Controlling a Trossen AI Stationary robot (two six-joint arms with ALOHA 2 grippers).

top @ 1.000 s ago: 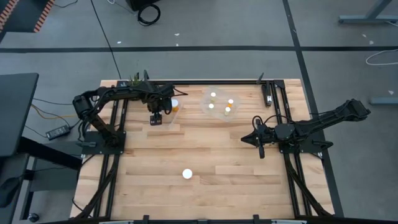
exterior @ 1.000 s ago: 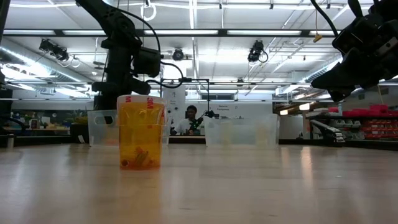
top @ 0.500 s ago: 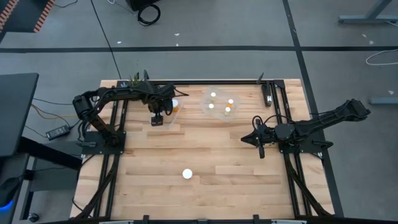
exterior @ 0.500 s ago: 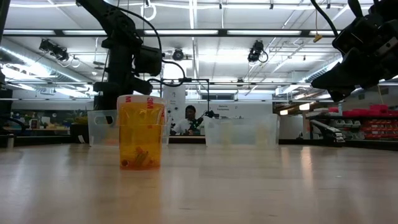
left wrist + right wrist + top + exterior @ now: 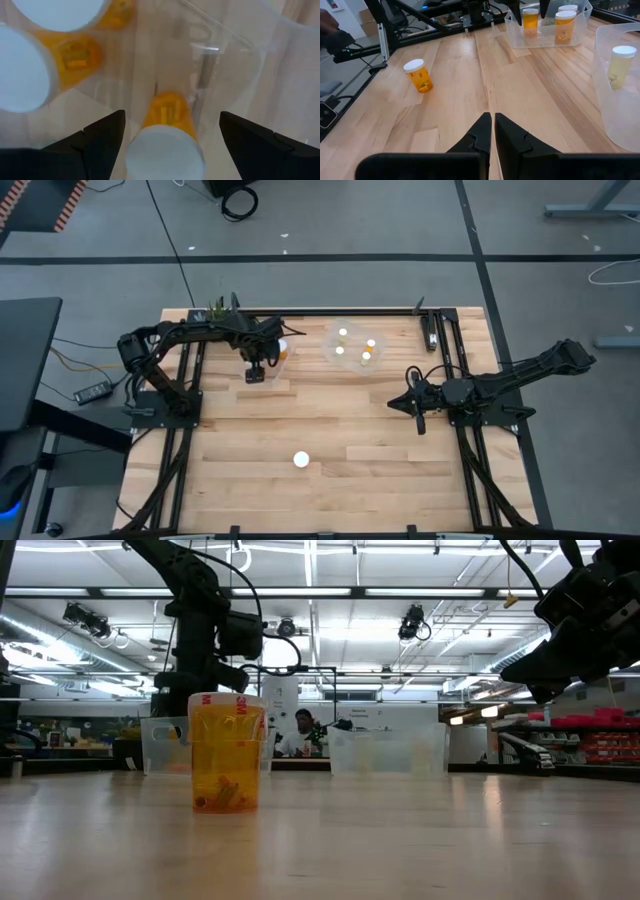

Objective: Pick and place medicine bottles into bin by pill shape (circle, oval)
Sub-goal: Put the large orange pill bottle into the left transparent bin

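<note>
Arms first: the left arm reaches across the far left of the pale wooden bench [image 5: 330, 430], its wrist turned down so the left hand [image 5: 262, 356] hangs over a clear plastic rectangular bin [image 5: 547, 30] near the far edge. In the left wrist view its two dark fingers [image 5: 100, 137] stand spread wide, released, with nothing between them but air above an amber-orange cylindrical medicine bottle with a round white cap [image 5: 165, 142]. That bottle stands upright inside the bin, long axis vertical, cap toward the camera, free of both fingers. Two more capped amber bottles [image 5: 30, 75] stand upright beside it in the same bin.

The right arm stretches in low from the right edge, and the right hand [image 5: 492, 132] waits above bare wood at mid-bench, its fingers clenched together on nothing.

A second clear bin, rounded [image 5: 355, 345], sits right of the first and holds several white-capped bottles. One lone amber bottle [image 5: 301, 460] stands upright near the front of the bench, well apart from both hands; the low view shows it translucent, smooth-walled, with small pills at its bottom.
</note>
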